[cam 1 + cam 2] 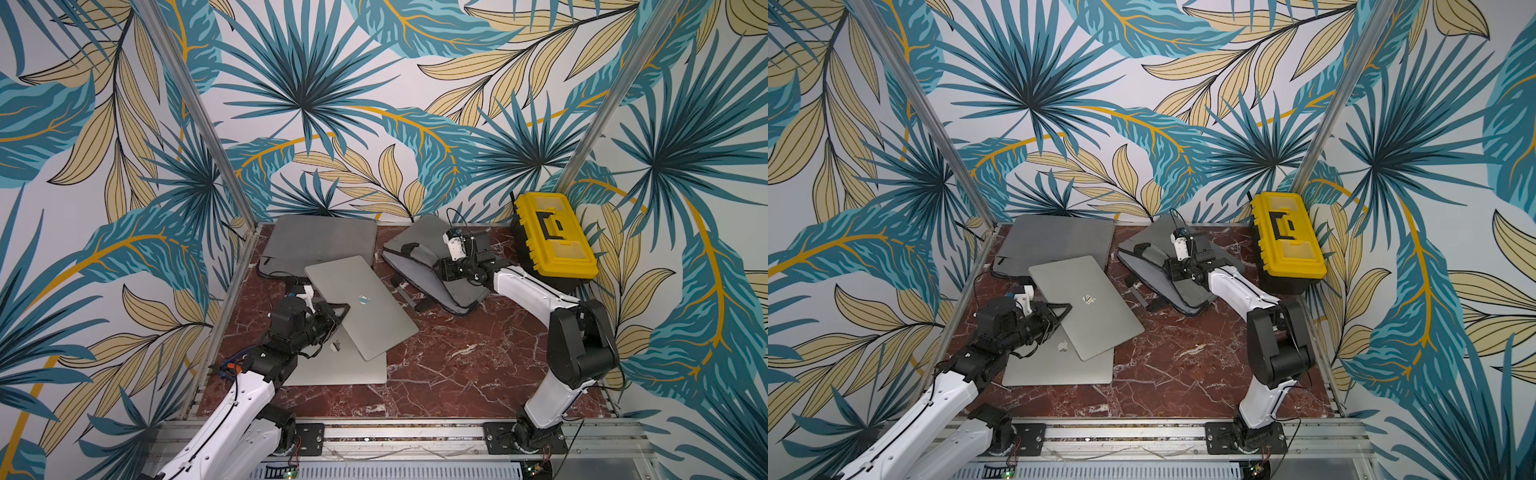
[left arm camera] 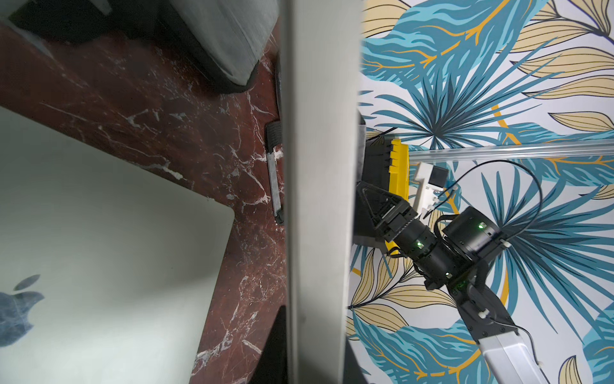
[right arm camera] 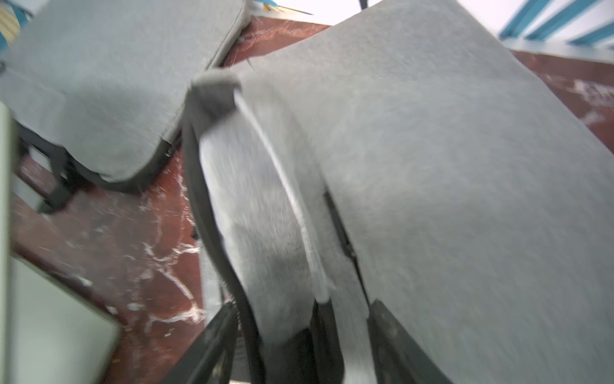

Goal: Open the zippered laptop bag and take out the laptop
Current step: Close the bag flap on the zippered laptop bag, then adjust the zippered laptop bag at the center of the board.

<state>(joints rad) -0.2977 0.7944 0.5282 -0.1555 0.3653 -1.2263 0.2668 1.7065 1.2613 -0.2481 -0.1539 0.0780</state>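
Gripper on the left (image 1: 341,309): closed tight on the left edge of the raised Apple laptop (image 1: 365,307), with one black finger lying across the lid.
Raised Apple laptop: silver, lid shut, logo up, out of both bags. It is tilted with the gripped edge high. In the left wrist view the raised Apple laptop (image 2: 319,199) shows edge-on as a pale band.
Flat Apple laptop (image 1: 345,372): silver, lying on the red marble table (image 1: 457,374) in front of and beneath the raised Apple laptop, whose near corner overlaps it. Whether the two touch cannot be told.
Closed grey bag (image 1: 320,239): flat on the table behind the raised Apple laptop, up against the back wall. The laptop's far corner overlaps the bag's front edge.
Strap (image 1: 409,297): grey and black, on the table just right of the raised Apple laptop.
Open grey laptop bag (image 1: 415,272): right of the raised Apple laptop and a little behind it, apart from it. Its unzipped side gapes toward the laptop, with pale lining showing under the lifted top flap.
Gripper on the right (image 3: 302,306): right of the raised Apple laptop, low over the open bag. Its jaws are spread wide, and the black fingers (image 3: 212,345) straddle the bag's handle and zip edge. That wrist view is blurred, and no pinch on the fabric can be made out.
Yellow toolbox (image 1: 555,235): far right of the raised Apple laptop, in the back corner, with its lid shut and its black handle folded flat.
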